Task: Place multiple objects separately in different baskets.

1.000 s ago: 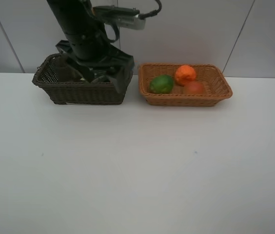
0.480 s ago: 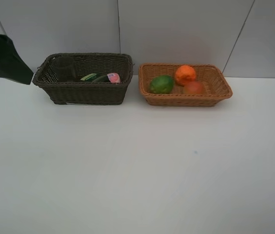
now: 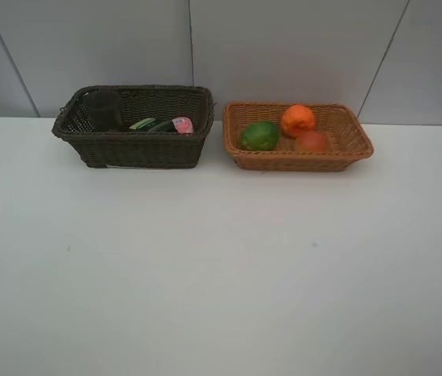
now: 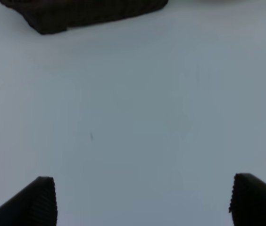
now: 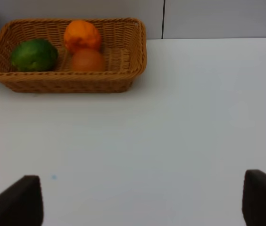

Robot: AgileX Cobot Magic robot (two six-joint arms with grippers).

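Note:
The dark brown basket [image 3: 127, 149] stands at the back left and holds the black cup [image 3: 103, 110], the blackish-green bottle [image 3: 154, 124] and the pink bottle [image 3: 182, 124]. To its right the tan basket [image 3: 299, 159] [image 5: 67, 82] holds the green fruit [image 3: 259, 135] [image 5: 34, 54], the orange [image 3: 297, 119] [image 5: 82, 35] and the red-orange fruit [image 3: 312, 141] [image 5: 87, 60]. Neither arm shows in the high view. My left gripper [image 4: 142, 200] is open over bare table, with the dark basket's base [image 4: 76, 14] ahead. My right gripper [image 5: 142, 202] is open and empty, well short of the tan basket.
The white table [image 3: 221, 266] stretches in front of both baskets. A grey panelled wall [image 3: 284, 47] rises right behind them.
The left arm has lifted off the dark basket and swung away to the left, out of the high view. The cup and both bottles now show in that basket.

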